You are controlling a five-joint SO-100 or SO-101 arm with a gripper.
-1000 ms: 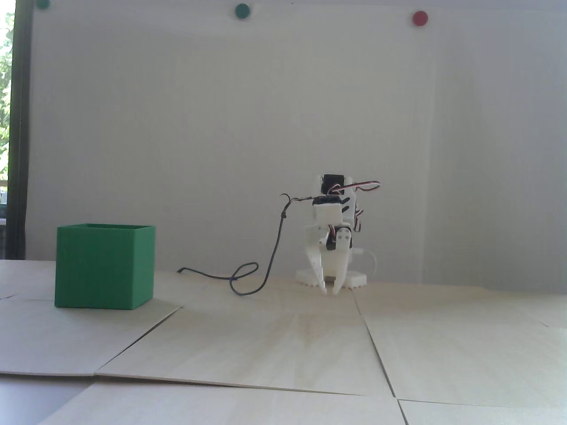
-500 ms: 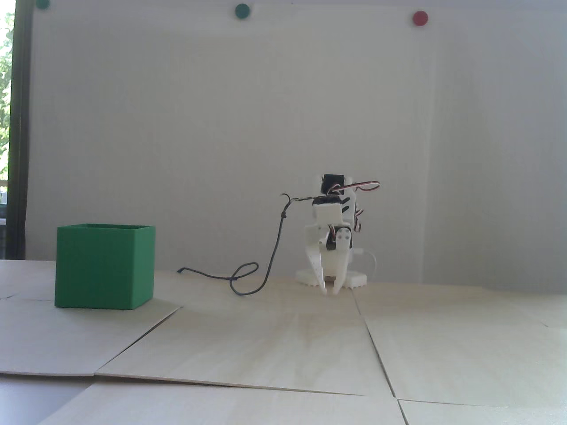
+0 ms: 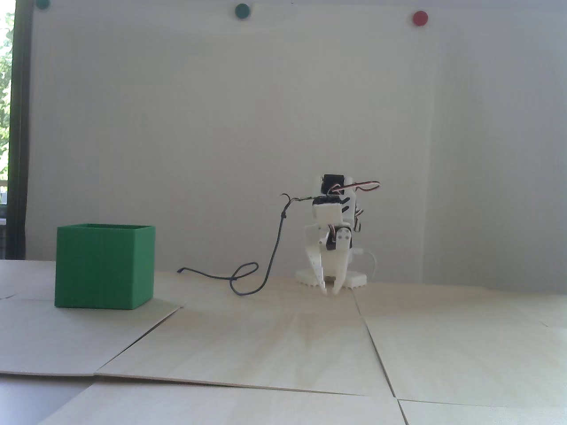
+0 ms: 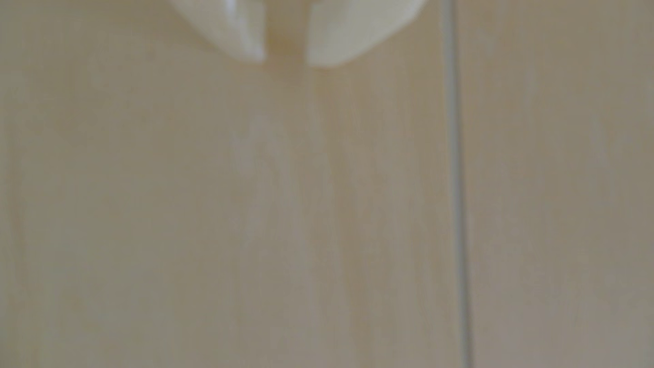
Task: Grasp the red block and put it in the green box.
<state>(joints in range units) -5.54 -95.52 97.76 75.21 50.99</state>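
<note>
The green box (image 3: 104,265) sits near the left edge of the table (image 3: 283,345), open at the top. I cannot see into it from here. A dark cable (image 3: 266,270) curls on the table between the box and me. I am folded up at the back edge of the table. My fingers (image 3: 331,290) point down, right by the wood, with only a small gap between the tips and nothing in them. The red block is nowhere in either view. It may already be in the box, or I have not found it yet.
</note>
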